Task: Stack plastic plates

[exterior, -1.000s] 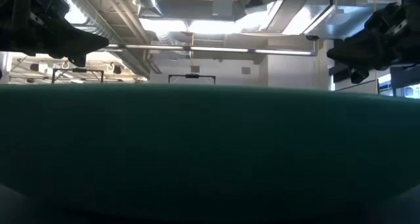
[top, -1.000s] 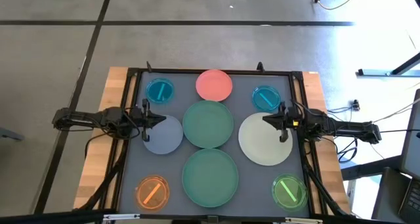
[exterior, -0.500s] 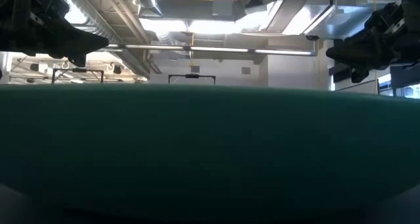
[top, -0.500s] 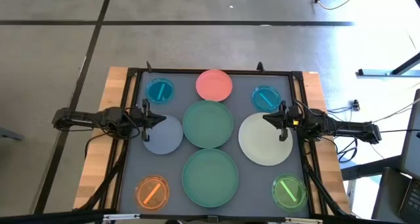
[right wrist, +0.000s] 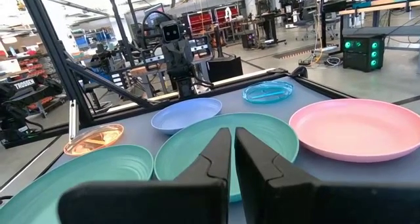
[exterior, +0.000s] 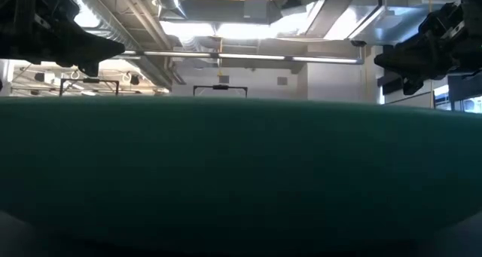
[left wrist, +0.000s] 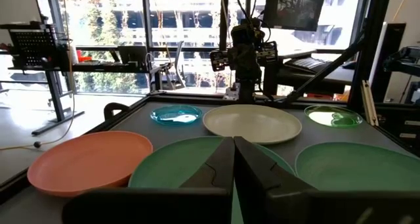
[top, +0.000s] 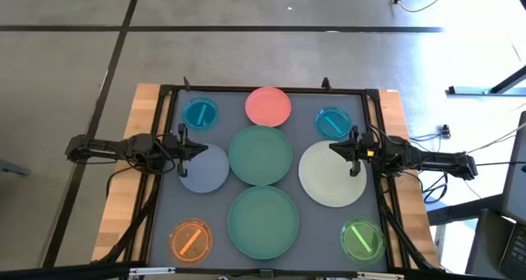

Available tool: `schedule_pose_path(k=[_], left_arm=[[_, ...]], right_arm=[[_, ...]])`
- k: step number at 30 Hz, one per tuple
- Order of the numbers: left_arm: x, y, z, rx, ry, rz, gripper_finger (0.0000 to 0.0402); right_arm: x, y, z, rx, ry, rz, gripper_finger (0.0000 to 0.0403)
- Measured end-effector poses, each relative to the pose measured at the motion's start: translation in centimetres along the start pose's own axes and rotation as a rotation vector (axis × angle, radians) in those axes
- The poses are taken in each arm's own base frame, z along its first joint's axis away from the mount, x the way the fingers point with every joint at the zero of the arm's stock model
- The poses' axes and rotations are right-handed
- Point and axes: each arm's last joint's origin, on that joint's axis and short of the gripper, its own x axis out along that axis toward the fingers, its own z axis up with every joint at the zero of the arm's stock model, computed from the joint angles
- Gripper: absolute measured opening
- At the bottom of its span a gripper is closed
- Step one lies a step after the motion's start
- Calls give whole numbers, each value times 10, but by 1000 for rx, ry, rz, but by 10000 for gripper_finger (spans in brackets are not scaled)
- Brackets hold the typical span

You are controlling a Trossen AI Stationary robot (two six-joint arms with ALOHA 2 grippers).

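Observation:
Nine plates lie flat on the grey mat. In the high view I see two large green plates (top: 260, 154) (top: 263, 221), a cream-white plate (top: 331, 175), a grey-blue plate (top: 205, 169), a pink plate (top: 268, 106), two small teal plates (top: 200, 113) (top: 333, 122), an orange plate (top: 191, 240) and a lime green plate (top: 362, 240). My left gripper (top: 201, 149) (left wrist: 233, 159) is shut and hovers over the grey-blue plate's far rim. My right gripper (top: 333, 149) (right wrist: 233, 152) is shut above the cream-white plate's far rim. The near green plate's rim (exterior: 241, 174) fills the low view.
A black frame (top: 263, 89) borders the mat, with wooden table edges (top: 123, 198) outside it. Both arms reach in level from the left and right sides and face each other across the centre green plate. Bare mat shows in narrow strips between the plates.

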Motion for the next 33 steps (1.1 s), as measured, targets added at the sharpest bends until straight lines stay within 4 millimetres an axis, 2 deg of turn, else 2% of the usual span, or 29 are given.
schedule_pose_path(k=[13, 23, 27, 33], left_arm=[[-2, 1, 21, -51, -216, 7, 1], [-4, 1, 32, 74, -325, 49, 1], [-6, 2, 38, -13, -393, 44, 1], [-7, 3, 45, 88, -436, 92, 1]], right_arm=[[0, 0, 0, -6, 4, -9, 17], [0, 1, 6, 82, -57, 5, 17], [1, -1, 3, 79, -42, -50, 17], [7, -3, -1, 76, 1, -128, 17]])
